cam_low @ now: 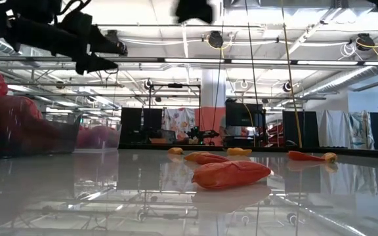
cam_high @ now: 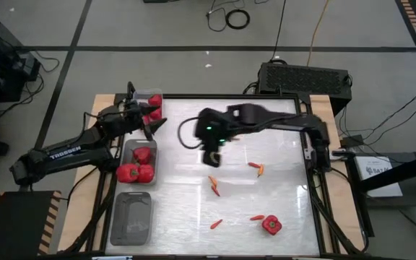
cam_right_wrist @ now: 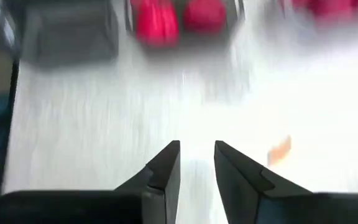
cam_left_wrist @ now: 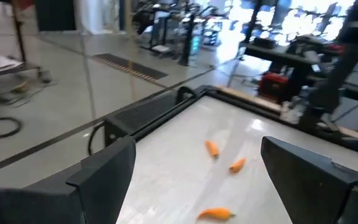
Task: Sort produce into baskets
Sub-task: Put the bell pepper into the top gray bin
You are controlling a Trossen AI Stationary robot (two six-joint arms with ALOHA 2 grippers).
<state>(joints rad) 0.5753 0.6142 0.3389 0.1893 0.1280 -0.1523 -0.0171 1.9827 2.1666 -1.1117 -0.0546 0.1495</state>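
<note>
**Left arm over the tomato tray, right arm mid-table above the chilies**

From the high view I see my left gripper (cam_high: 144, 119) reaching in from the left edge, its arm angled up across the table corner, hovering by the small clear plastic tray (cam_high: 150, 105) that holds small round red tomatoes (cam_high: 154, 110). Its left wrist view shows the fingers (cam_left_wrist: 104, 171) spread wide with nothing between them. The white word "TROSSEN" is readable along that arm's dark forearm (cam_high: 67, 152).

Just below it, the first larger grey rectangular tray (cam_high: 139, 157) carries lumpy red bell peppers (cam_high: 135, 172), one sitting at its near edge. The second grey tray (cam_high: 131, 217) lies nearer the front edge.

My right gripper (cam_high: 213, 154) hangs near the table's middle, its arm bent in from the right rear. Its fingers (cam_right_wrist: 164, 167) stand narrowly parted, holding nothing.

On the pale glossy table (cam_high: 186, 209), slim orange-red chili peppers lie scattered: one (cam_high: 214, 186) just below the right gripper, one (cam_high: 259, 169) to its right, more near the front beside a lone red bell pepper (cam_high: 271, 225).

The low view looks into a large hall with ceiling pipes and strip lights.
</note>
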